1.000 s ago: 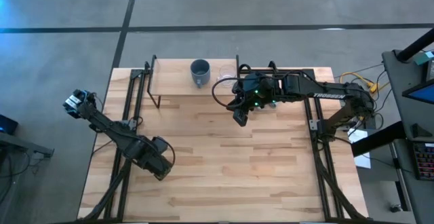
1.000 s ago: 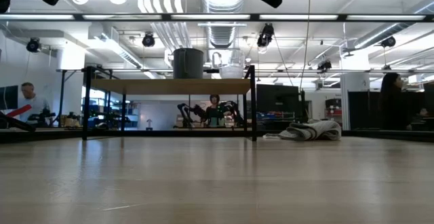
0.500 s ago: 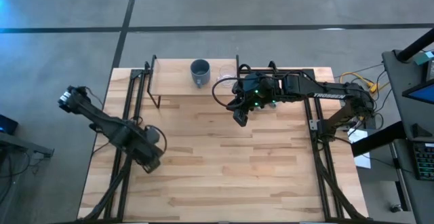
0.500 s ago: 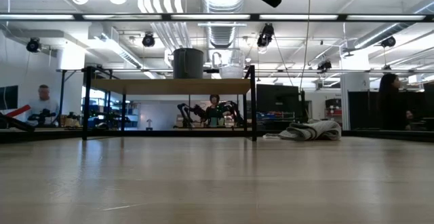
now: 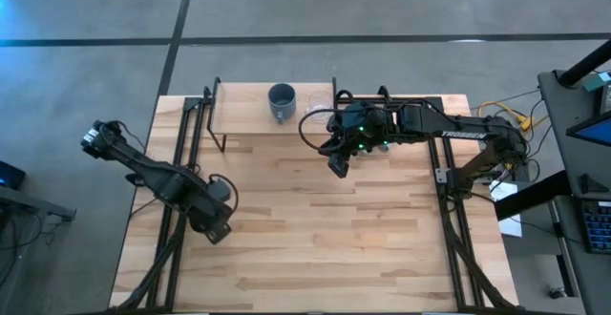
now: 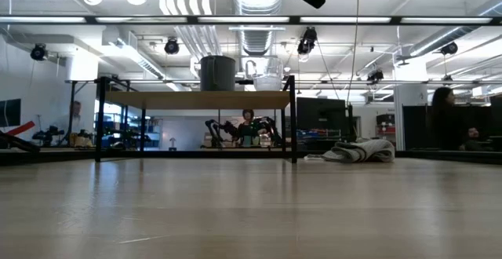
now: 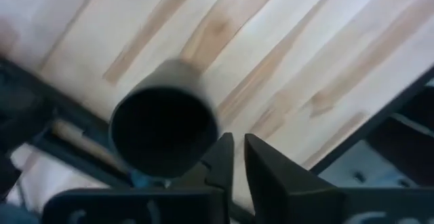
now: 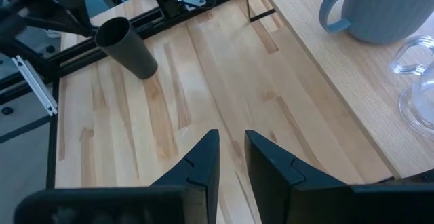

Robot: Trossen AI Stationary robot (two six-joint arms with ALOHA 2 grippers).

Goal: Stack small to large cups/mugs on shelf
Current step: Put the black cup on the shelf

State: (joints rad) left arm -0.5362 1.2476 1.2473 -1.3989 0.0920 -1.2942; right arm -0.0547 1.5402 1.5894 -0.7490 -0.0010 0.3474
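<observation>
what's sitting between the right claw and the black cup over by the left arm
Nothing: in the right wrist view only bare tabletop lies between the right claw and the black cup.
</observation>
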